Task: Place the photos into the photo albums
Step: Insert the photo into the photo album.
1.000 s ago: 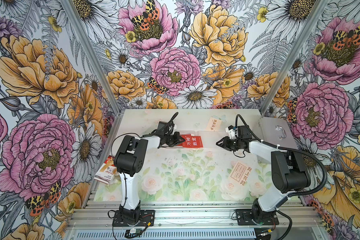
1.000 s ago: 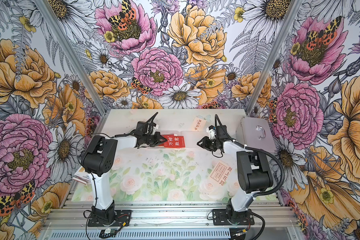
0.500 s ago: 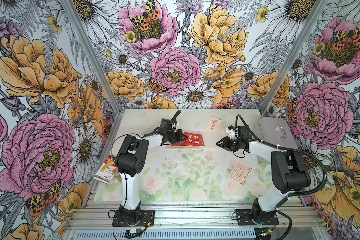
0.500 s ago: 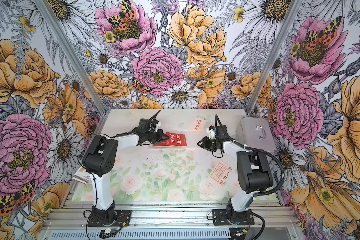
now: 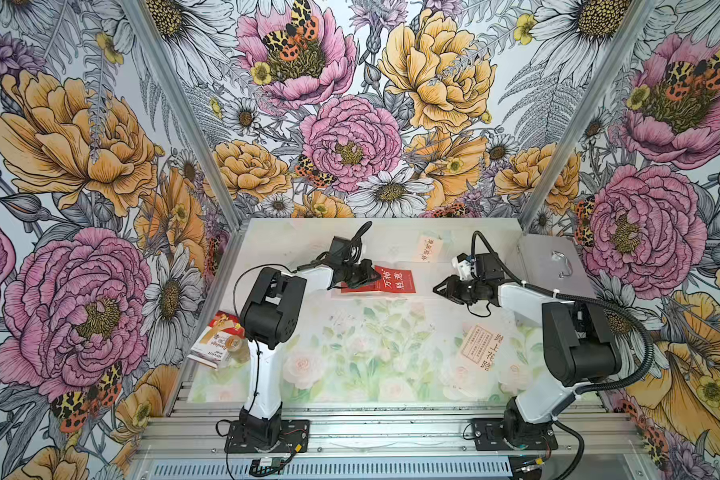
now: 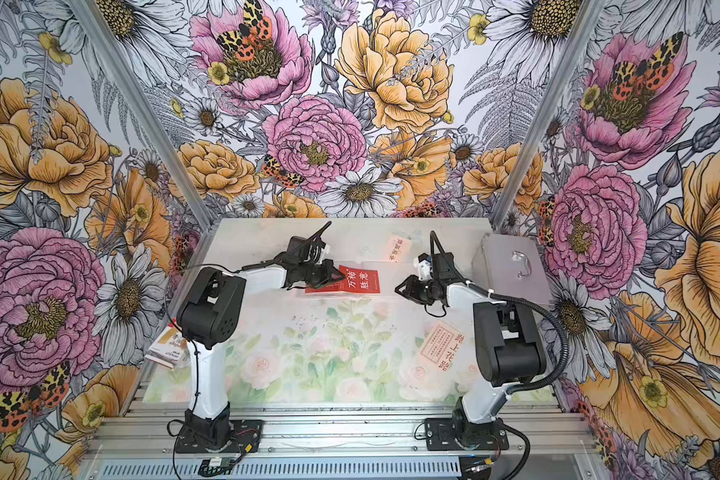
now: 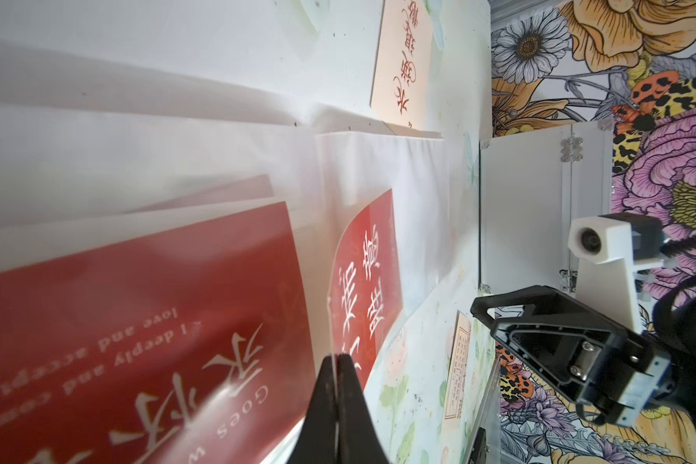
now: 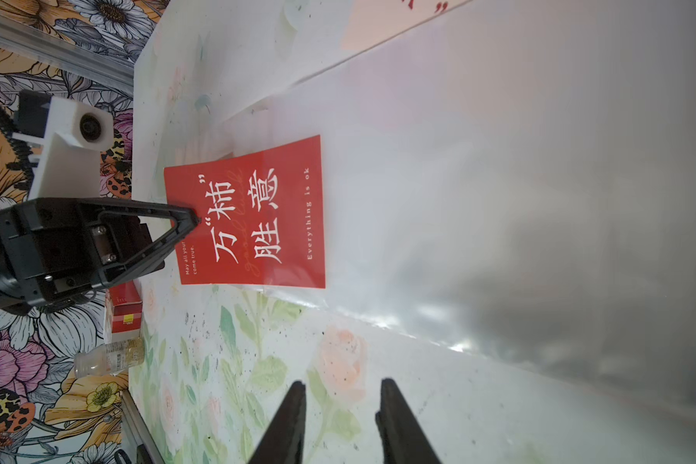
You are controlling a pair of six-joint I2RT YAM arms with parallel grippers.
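Red card (image 5: 395,281) pinched at its edge by the closed left gripper (image 5: 376,275), over a clear page of the album (image 8: 479,180); right gripper (image 5: 435,289) partly open, empty, nearby.

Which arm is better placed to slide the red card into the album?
Left: the left gripper is shut on the red card at the album; the right gripper is open, empty, apart from it.

The album (image 5: 431,283) lay far centre on the table (image 5: 350,357), 1 photo (image 5: 393,281) on it, a 2nd photo (image 5: 429,248) behind, a 3rd photo (image 5: 482,347) near right; case (image 5: 551,266) far right, carton (image 5: 215,343) left.
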